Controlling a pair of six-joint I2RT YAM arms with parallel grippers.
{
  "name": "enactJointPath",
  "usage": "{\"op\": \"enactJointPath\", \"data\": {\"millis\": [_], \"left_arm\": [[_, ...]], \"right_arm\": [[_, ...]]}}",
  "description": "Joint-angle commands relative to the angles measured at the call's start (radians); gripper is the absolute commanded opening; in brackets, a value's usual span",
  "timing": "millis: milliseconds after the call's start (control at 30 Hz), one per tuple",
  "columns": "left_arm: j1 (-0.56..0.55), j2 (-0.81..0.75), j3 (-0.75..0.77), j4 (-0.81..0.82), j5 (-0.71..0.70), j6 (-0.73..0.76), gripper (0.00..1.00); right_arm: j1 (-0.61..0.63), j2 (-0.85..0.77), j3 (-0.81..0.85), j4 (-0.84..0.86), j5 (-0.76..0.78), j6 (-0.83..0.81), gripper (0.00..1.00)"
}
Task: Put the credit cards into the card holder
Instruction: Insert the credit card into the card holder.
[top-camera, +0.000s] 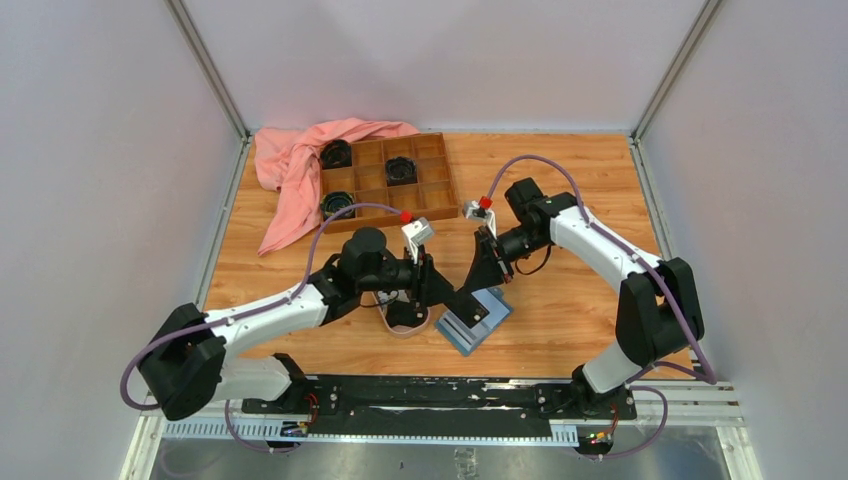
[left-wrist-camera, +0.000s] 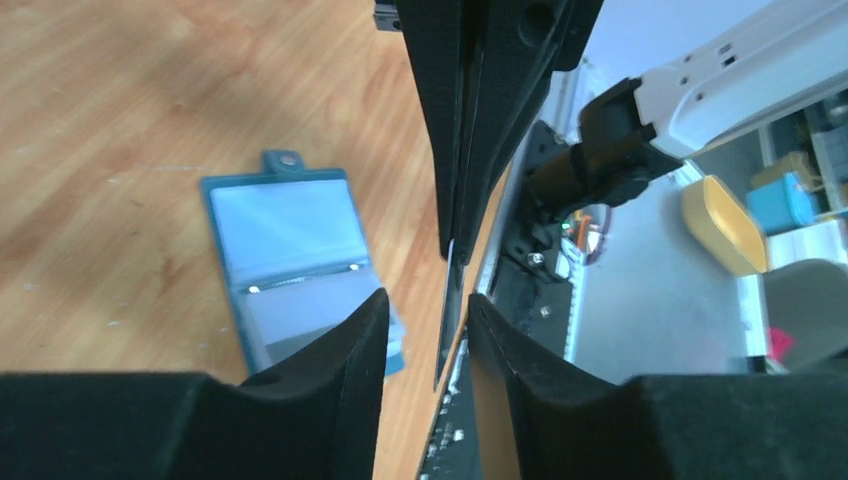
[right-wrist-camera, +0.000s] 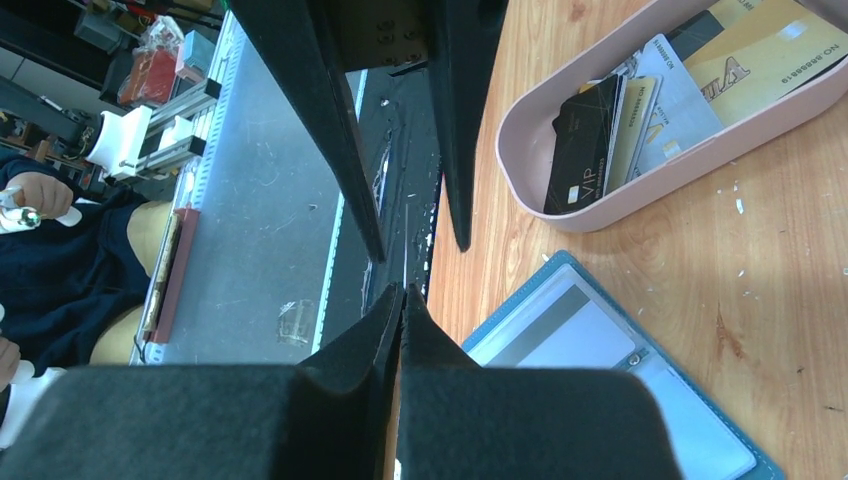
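Observation:
The blue card holder (top-camera: 473, 318) lies open on the wooden table, its pale slots (left-wrist-camera: 290, 250) facing up, and it is also in the right wrist view (right-wrist-camera: 600, 340). Just above its left edge the two grippers meet tip to tip. My right gripper (right-wrist-camera: 402, 292) is shut on a thin credit card (left-wrist-camera: 447, 320) seen edge-on. That card hangs in the gap of my left gripper (left-wrist-camera: 427, 297), which is open, its fingers (right-wrist-camera: 340, 130) apart on either side. More credit cards, black (right-wrist-camera: 580, 140), grey and gold (right-wrist-camera: 770, 50), lie in a pink dish (right-wrist-camera: 600, 205).
The pink dish (top-camera: 405, 325) sits just left of the card holder, under the left wrist. A brown compartment tray (top-camera: 385, 180) with black round parts and a pink cloth (top-camera: 295, 165) are at the back left. The table's front edge and black rail (top-camera: 430, 395) run close in front of the holder.

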Motion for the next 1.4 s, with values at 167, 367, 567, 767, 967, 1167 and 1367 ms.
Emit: {"op": "enactJointPath", "data": {"millis": [167, 367, 567, 767, 967, 1167, 1367], "left_arm": [[-0.003, -0.237, -0.179, 0.045, -0.233, -0.050, 0.56], [-0.014, -0.220, -0.278, 0.217, -0.254, -0.195, 0.41], [-0.087, 0.021, -0.183, 0.272, -0.262, -0.196, 0.13], [-0.192, 0.220, -0.089, 0.271, -0.334, -0.182, 0.04], [-0.216, 0.287, -0.127, 0.262, -0.424, -0.195, 0.02], [-0.218, 0.342, -0.151, 0.234, -0.459, -0.205, 0.01], [-0.217, 0.374, -0.160, 0.219, -0.485, -0.216, 0.01]], "right_arm": [[-0.122, -0.054, -0.155, 0.313, 0.087, 0.336, 0.00], [-0.267, -0.053, -0.239, 0.502, 0.095, 0.520, 0.00], [-0.275, -0.002, -0.236, 0.515, 0.081, 0.539, 0.00], [-0.278, 0.049, -0.235, 0.515, 0.084, 0.524, 0.00], [-0.279, 0.100, -0.223, 0.516, 0.071, 0.530, 0.00], [-0.276, 0.168, -0.205, 0.518, 0.071, 0.541, 0.00], [-0.270, 0.197, -0.204, 0.522, 0.087, 0.529, 0.00]]}}
